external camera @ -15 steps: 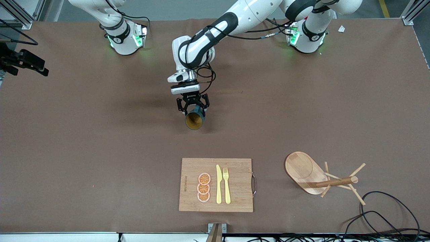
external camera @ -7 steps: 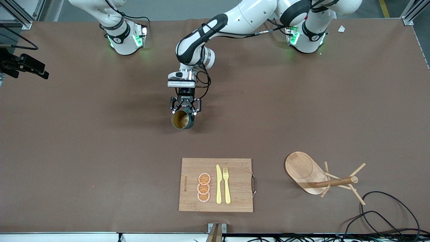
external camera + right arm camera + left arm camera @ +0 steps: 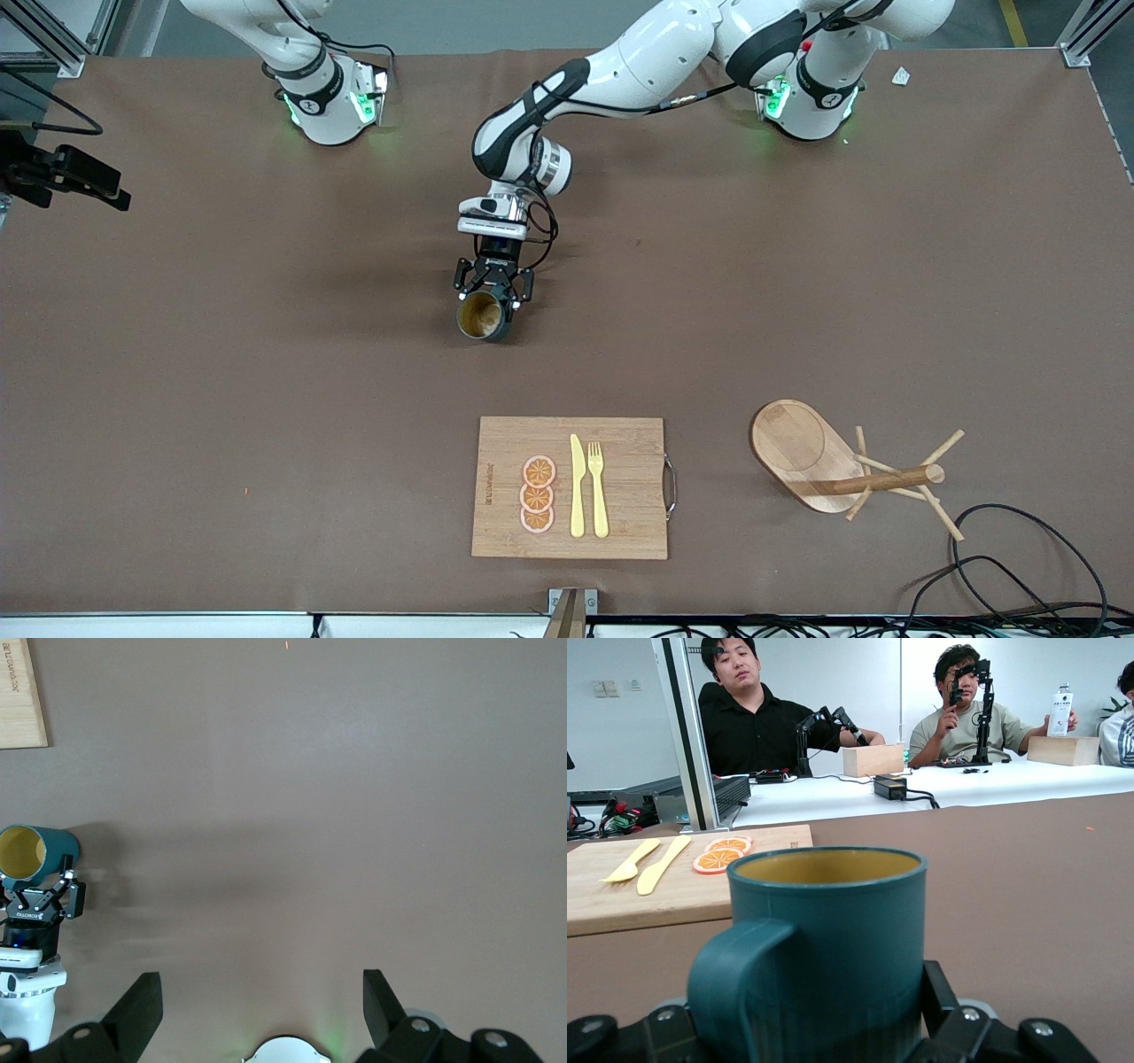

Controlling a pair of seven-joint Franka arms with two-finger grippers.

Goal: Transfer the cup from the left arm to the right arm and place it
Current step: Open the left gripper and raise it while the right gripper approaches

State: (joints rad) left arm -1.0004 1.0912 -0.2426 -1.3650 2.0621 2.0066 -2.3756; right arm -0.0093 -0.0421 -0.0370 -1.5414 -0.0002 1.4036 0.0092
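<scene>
The dark teal cup (image 3: 483, 317) with a tan-yellow inside is in my left gripper (image 3: 488, 299), low over the middle of the table, its mouth turned toward the front camera. The left gripper is shut on the cup's body. In the left wrist view the cup (image 3: 828, 939) fills the foreground, its handle to one side, with a black finger (image 3: 937, 992) against its wall. My right gripper (image 3: 261, 1010) is open and empty, high over the table near the right arm's base, and at the left edge of the front view. It sees the cup (image 3: 27, 853) and the left gripper (image 3: 40, 899).
A wooden cutting board (image 3: 629, 443) with orange slices, a yellow knife and a fork lies nearer the front camera than the cup. A wooden mug tree (image 3: 886, 481) on an oval base stands toward the left arm's end. Cables (image 3: 1019, 549) lie by that corner.
The left gripper has carried the cup toward the right arm's end of the table and turned its wrist. The last half second shows only a small shift.
</scene>
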